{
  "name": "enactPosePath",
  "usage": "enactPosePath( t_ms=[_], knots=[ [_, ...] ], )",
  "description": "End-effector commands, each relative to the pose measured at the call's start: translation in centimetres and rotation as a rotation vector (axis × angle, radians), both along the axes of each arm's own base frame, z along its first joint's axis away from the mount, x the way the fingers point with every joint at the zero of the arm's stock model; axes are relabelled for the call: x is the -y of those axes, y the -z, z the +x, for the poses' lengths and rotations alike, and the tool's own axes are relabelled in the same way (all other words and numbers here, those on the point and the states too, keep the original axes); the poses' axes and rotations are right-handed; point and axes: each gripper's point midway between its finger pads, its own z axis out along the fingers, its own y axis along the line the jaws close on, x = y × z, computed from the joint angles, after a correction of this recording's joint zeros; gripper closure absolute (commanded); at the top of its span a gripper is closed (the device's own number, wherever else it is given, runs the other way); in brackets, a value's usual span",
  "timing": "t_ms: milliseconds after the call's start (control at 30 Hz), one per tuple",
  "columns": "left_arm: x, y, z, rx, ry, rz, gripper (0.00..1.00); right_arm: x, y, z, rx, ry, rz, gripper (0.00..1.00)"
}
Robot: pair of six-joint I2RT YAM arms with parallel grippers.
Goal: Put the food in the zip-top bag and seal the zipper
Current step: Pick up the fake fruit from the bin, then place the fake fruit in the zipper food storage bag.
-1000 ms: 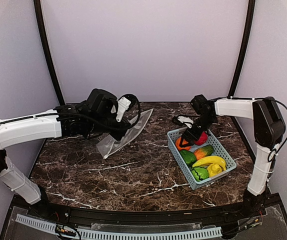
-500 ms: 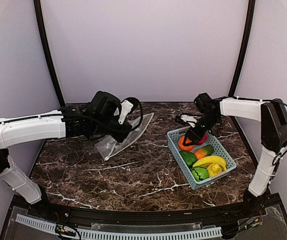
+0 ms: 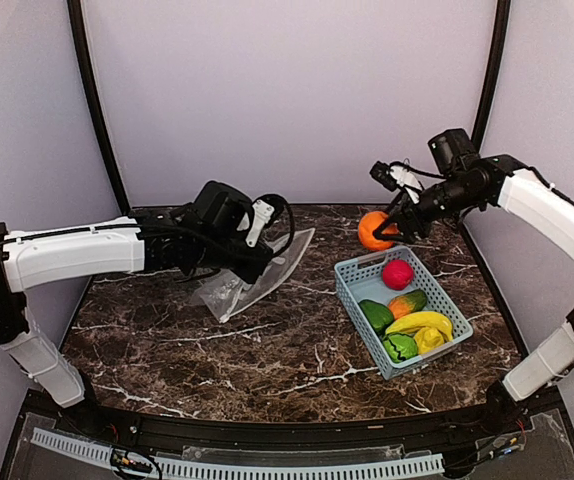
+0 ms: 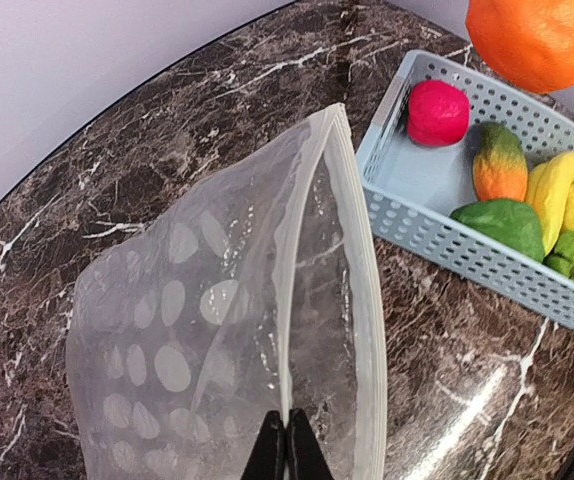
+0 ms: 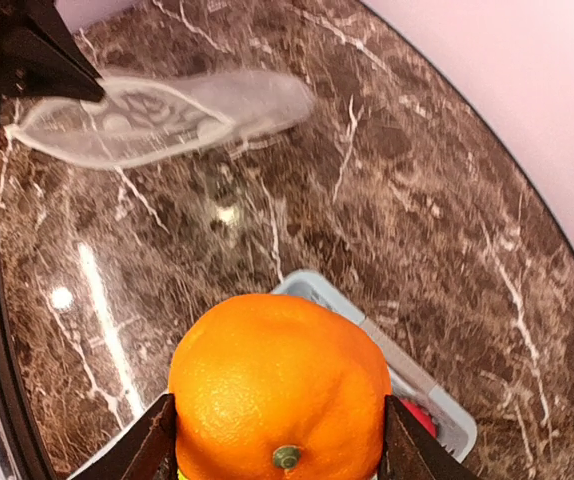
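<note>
The zip-top bag (image 3: pixel 252 283) is clear with white oval dots and lies left of centre. My left gripper (image 4: pixel 287 452) is shut on the upper zipper (image 4: pixel 293 270) strip, and the lower lip (image 4: pixel 364 300) lies apart from it, so the mouth gapes toward the basket. My right gripper (image 3: pixel 389 226) is shut on the orange ball (image 3: pixel 372 230), which hangs in the air behind the basket and fills the lower middle of the right wrist view (image 5: pixel 279 385). The remaining food lies in the basket: a red ball (image 3: pixel 397 273), yellow bananas (image 3: pixel 419 322) and green pieces (image 3: pixel 375 315).
The light-blue slotted basket (image 3: pixel 449 345) stands at the right on the dark marble table (image 3: pixel 267 350). Curved black posts (image 3: pixel 97 120) and pale walls close in the back and sides. A black rail runs along the table's near edge.
My right gripper closed on the orange ball in the basket and lifted it up and toward the back. The left arm shifted slightly right with the bag in its grip.
</note>
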Motion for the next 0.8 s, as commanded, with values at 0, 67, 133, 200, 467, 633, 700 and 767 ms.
enactPosePath(
  t_ms=[0,67,133,200,467,633,700,767],
  knots=[
    [2.0,-3.5,0.4,-0.027,-0.026,-0.15,0.99,-3.0,-8.0,-2.3,0.071,-0.13,0.228,0.5],
    [2.6,-4.5,0.7,-0.045,-0.051,-0.206,0.99,-4.1,-10.5,-3.3,0.078,-0.185,0.304,0.5],
    [3.2,-5.3,1.1,-0.064,-0.081,-0.258,0.99,-5.0,-12.4,-3.8,0.084,-0.219,0.357,0.51],
    [3.8,-6.3,1.4,-0.084,-0.11,-0.314,0.99,-6.0,-14.0,-4.3,0.085,-0.254,0.405,0.51],
    [5.5,-10.1,1.4,-0.157,-0.136,-0.523,0.99,-9.2,-16.9,-4.9,0.046,-0.333,0.504,0.51],
    [5.9,-11.1,1.1,-0.188,-0.139,-0.603,0.99,-11.3,-16.2,-5.2,-0.029,-0.376,0.536,0.51],
    [5.9,-11.4,0.7,-0.206,-0.134,-0.636,0.99,-12.1,-15.2,-5.2,-0.055,-0.382,0.531,0.5],
    [6.1,-12.1,0.6,-0.206,-0.124,-0.683,0.99,-12.7,-14.6,-5.2,-0.08,-0.388,0.529,0.5]
  ],
)
